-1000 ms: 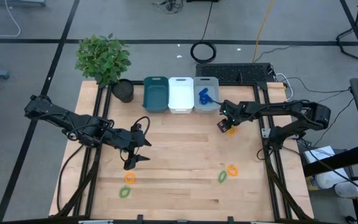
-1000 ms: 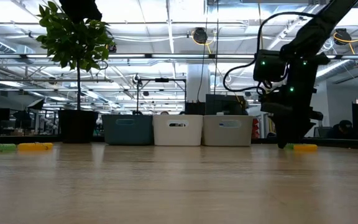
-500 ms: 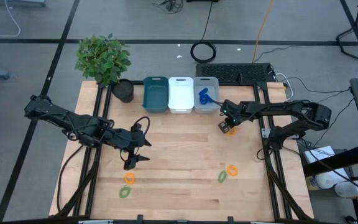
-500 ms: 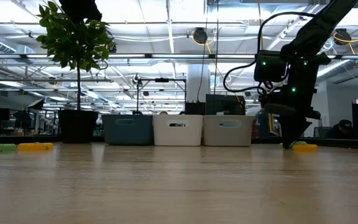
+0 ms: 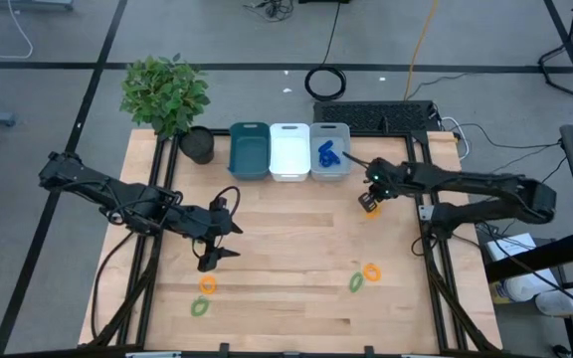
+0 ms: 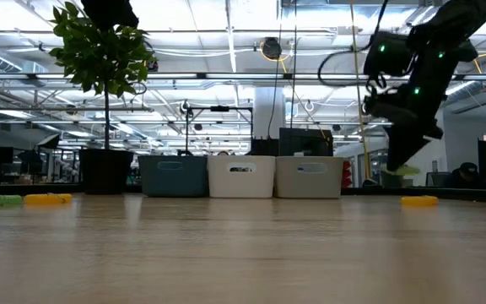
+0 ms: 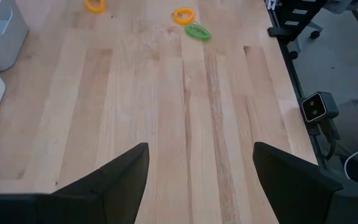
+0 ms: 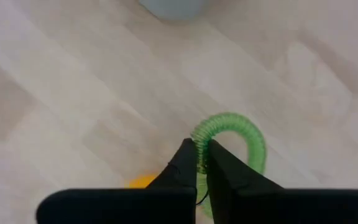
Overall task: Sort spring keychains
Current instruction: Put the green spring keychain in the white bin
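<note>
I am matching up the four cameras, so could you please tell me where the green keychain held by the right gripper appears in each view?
High view: hidden under the right gripper, right of the bins.
Low view: green keychain hangs in the air, upper right.
Left wrist view: not in it.
Right wrist view: pinched between the fingertips, centre.
Shared landmark: the orange keychain lying on the table below it.

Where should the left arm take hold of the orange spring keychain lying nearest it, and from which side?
Pinch one side of the orange keychain, with one of the jaws inside the loop and one outside, coming straight down from above. It lies flat on the table as a low open hoop. The left gripper is open.
</note>
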